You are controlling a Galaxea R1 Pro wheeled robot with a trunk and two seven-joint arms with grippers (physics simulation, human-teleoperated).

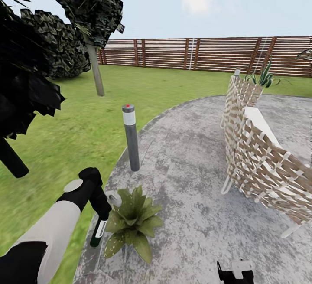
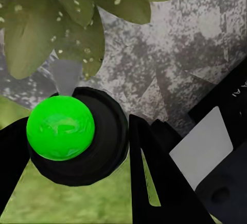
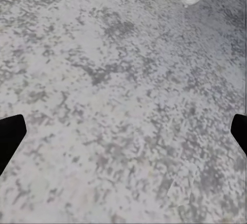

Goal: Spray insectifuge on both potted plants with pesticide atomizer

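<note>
One broad green lawn (image 1: 86, 115) runs back to a brown slatted wooden fence (image 1: 208, 53), with dark trees (image 1: 34, 45) crowding its left side. Beside the grass lies the round grey stone patio (image 1: 190, 180), and on its right part stands a woven wicker sofa (image 1: 260, 162) with a pale cushion; behind it a spiky thin-leaved plant (image 1: 262, 78) rises from a wicker planter. A tall grey bollard lamp (image 1: 131, 136) stands at the patio's edge, near the grass. Closer in, at the same edge, sits a potted plant (image 1: 132, 221) — a low rosette of broad speckled leaves. The left gripper (image 1: 102, 208) hangs just beside those leaves, its fingers closed around the pesticide atomizer (image 1: 99, 230), which points down with its dark-green body and white label below the grip and its pale trigger head toward the plant. In the left wrist view the speckled leaves (image 2: 67, 23) lie close ahead, past a bright green ball (image 2: 60, 127) set in a black ring. The right gripper (image 1: 236, 273) sits low over bare stone — its two dark fingertips (image 3: 10, 136) stand far apart, holding nothing.
</note>
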